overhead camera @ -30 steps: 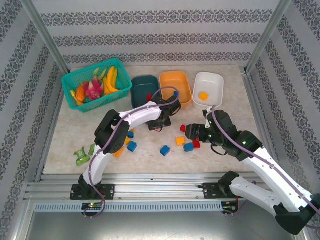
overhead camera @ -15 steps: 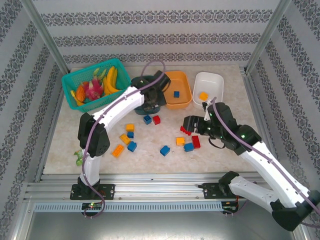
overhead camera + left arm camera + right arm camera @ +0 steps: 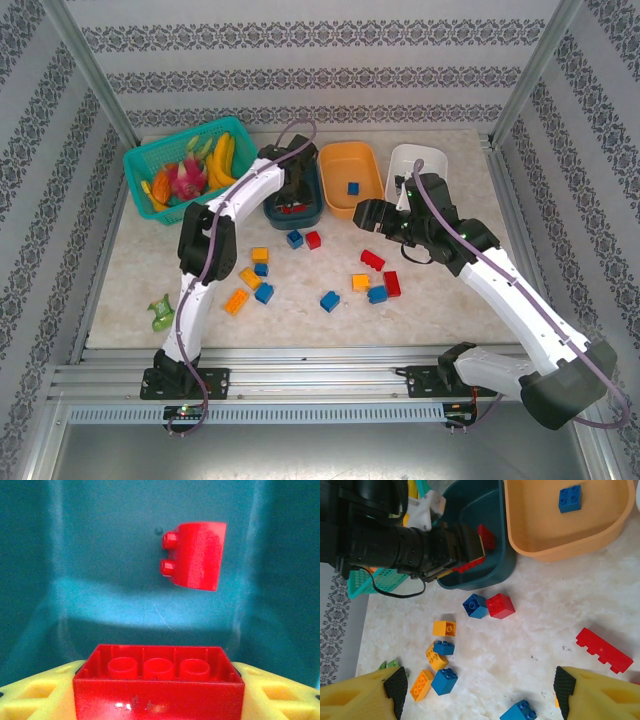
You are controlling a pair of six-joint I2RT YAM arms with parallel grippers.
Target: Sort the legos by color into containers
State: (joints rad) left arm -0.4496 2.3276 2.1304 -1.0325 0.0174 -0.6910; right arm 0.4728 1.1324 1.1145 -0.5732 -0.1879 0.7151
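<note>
Clamped between the yellow fingers point(image 3: 35, 695) of the left gripper point(image 3: 158, 692): a red rectangular plastic lego brick point(image 3: 158, 680), hollow underside toward the wrist camera, hanging inside the dark teal rounded plastic tub point(image 3: 75, 555). Held there for release, by the look of it, with a second small red lego brick point(image 3: 195, 555) lying on that tub's floor just ahead and marking it as the red bin. Next along, in the orange rounded plastic tub point(image 3: 340, 160): a single blue lego brick point(image 3: 353, 187), hence probably the blue bin. Beyond that, the white rounded plastic tub point(image 3: 420, 152), partly behind the right arm, contents impossible to tell. Hovering over the pale marbled tabletop point(image 3: 450, 300) with fingers spread wide and nothing between them: the right gripper point(image 3: 480, 690), apparently placed to look down on the loose bricks for a next pick. Scattered below it: a blue cube brick point(image 3: 475, 605) touching a red cube brick point(image 3: 500, 605) near the teal tub, a long flat red brick point(image 3: 604, 650) off to the right, and a small cluster of yellow and blue bricks point(image 3: 440, 652) to the left. Far left and off-task: a teal mesh basket point(image 3: 140, 170) of toy fruit.
</note>
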